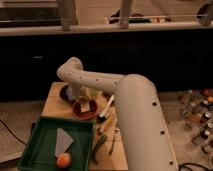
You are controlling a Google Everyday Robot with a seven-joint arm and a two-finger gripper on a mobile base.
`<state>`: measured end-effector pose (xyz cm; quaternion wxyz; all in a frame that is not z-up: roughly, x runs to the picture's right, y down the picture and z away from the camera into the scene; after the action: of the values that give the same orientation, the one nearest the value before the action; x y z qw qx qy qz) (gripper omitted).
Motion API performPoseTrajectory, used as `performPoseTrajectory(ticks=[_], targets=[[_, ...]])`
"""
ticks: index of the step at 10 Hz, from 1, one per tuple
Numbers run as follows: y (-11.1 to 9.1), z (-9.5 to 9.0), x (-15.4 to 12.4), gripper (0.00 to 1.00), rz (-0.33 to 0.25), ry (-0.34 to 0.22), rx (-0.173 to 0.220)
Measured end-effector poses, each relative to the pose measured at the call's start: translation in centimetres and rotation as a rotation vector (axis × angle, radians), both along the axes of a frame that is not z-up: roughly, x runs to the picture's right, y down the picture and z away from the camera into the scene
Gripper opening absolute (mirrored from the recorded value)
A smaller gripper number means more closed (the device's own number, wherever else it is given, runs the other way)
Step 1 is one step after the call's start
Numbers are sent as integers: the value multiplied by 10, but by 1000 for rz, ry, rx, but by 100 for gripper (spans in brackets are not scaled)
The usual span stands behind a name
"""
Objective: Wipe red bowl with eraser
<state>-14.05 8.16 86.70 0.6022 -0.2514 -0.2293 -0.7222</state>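
The red bowl (85, 113) sits on the wooden table (52, 106), just behind the green tray. My gripper (84, 101) hangs straight down over the bowl from the arm's bent elbow. It is shut on the eraser (86, 105), a small pale block that sits low inside the bowl against its dark inside. The arm and gripper hide the bowl's rear rim.
A dark round dish (65, 94) lies just behind and left of the bowl. The green tray (35, 147) holds a grey-white flat piece (62, 140) and an orange fruit (63, 160). A long utensil (106, 110), a green vegetable (99, 146) and a fork (114, 142) lie to the right.
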Motion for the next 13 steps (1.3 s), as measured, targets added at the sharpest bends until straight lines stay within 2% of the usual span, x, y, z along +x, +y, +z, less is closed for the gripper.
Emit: performPoseTrajectory(ticks=[2,4,7,11,13], targets=[[20,-6,1,0,-24,-12,-28],[29,-8,12,0,-12,-3,-42],[23,-8,50,0,40,45,-31],[3,-5,56,0,68,77,-2],[-6,-2,43,0,52,66,8]])
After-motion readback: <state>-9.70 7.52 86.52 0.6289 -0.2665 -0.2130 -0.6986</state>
